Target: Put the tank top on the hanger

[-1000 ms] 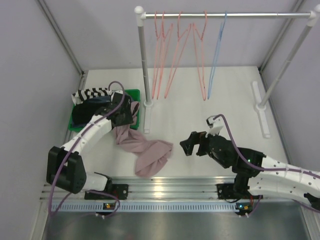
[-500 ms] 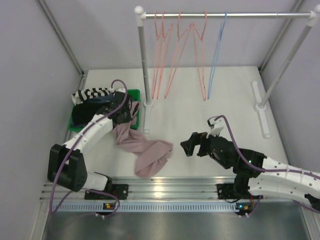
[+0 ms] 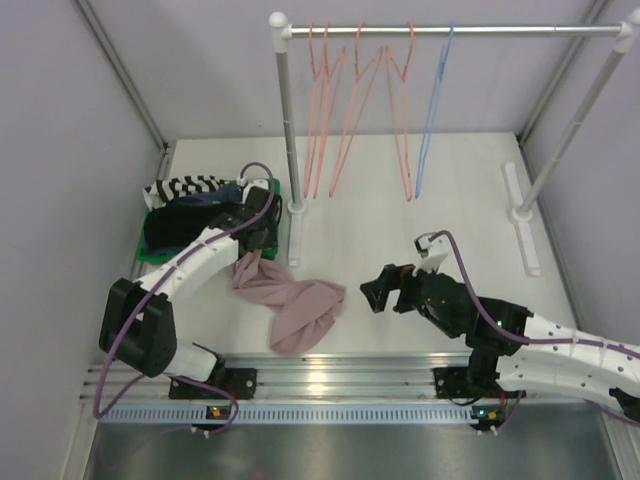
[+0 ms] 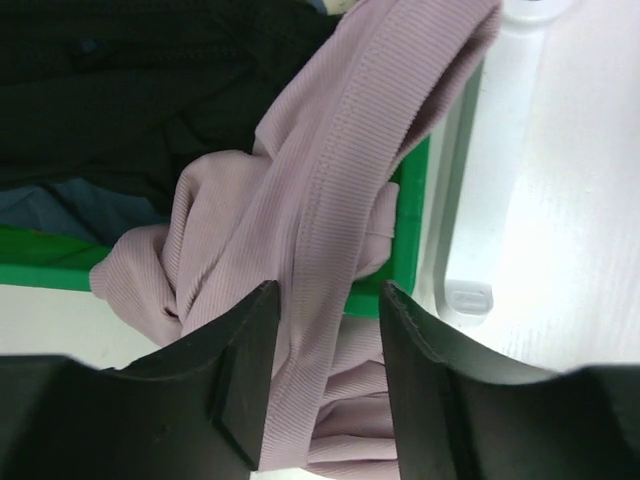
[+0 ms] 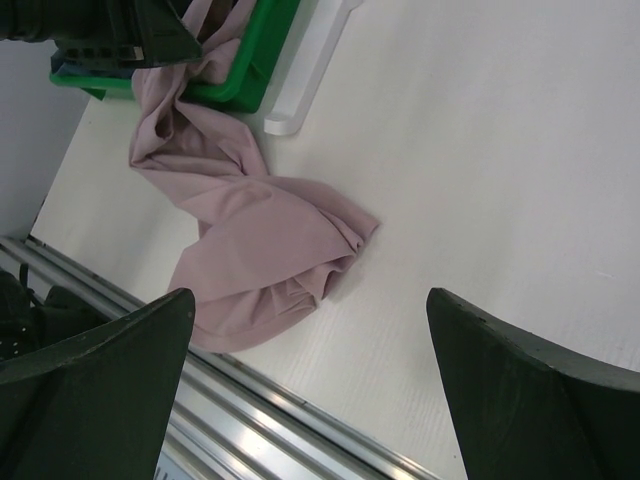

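Observation:
The dusty-pink tank top (image 3: 295, 305) lies crumpled on the white table, with one end draped over the rim of the green bin (image 3: 272, 186). In the left wrist view a ribbed pink strap (image 4: 330, 200) runs between my left gripper's fingers. My left gripper (image 3: 260, 218) (image 4: 330, 380) is part open and straddles the strap over the bin's right edge. My right gripper (image 3: 375, 292) (image 5: 308, 310) is wide open and empty, hovering right of the top (image 5: 250, 240). The light-blue hanger (image 3: 432, 110) hangs on the rail at the back.
Several pink wire hangers (image 3: 350, 110) hang left of the blue one. The rack's left post (image 3: 288, 130) and its white foot (image 4: 470, 250) stand just right of the bin. A striped garment (image 3: 185, 186) and dark clothes (image 4: 120, 90) fill the bin.
My left gripper has moved right toward the rack post. The right arm and the tank top on the table have barely moved.

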Tool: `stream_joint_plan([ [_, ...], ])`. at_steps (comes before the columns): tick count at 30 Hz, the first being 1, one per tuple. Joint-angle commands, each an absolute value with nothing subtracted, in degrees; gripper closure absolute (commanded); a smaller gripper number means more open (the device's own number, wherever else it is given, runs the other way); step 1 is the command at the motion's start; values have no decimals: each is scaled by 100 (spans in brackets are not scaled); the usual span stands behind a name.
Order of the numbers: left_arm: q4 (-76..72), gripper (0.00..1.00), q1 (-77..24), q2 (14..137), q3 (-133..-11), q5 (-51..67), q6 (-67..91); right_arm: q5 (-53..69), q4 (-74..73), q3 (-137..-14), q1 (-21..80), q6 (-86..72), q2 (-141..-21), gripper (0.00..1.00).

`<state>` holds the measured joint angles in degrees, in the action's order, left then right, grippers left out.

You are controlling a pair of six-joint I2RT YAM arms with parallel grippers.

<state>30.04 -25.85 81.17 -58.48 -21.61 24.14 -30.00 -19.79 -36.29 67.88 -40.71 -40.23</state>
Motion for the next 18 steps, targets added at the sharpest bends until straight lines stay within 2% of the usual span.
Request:
stream_joint_plan([
  [1,3015,51,-2610,8349,-6117,-2715,2496,-3015,-1714,-3612,6829,-4113,-3955,0],
  [4,3085,59,-2610,8586,-6205,-2891,2496,-3006,-1731,-3586,6829,-4122,-3929,0],
  [8,3120,82,-2619,8579,-6179,-2944,2557,-3023,-1749,-3568,6829,-4140,-3876,0],
  [9,3138,93,-2619,8509,-6170,-2901,2566,-3023,-1766,-3568,6829,-4131,-3859,0],
  [10,3207,99,-2645,8430,-6170,-2874,2575,-3041,-1775,-3560,6829,-4131,-3841,0],
  [18,4297,100,-2988,7226,-6583,-2277,2373,-3085,-1828,-3656,6829,-4052,-3797,0],
])
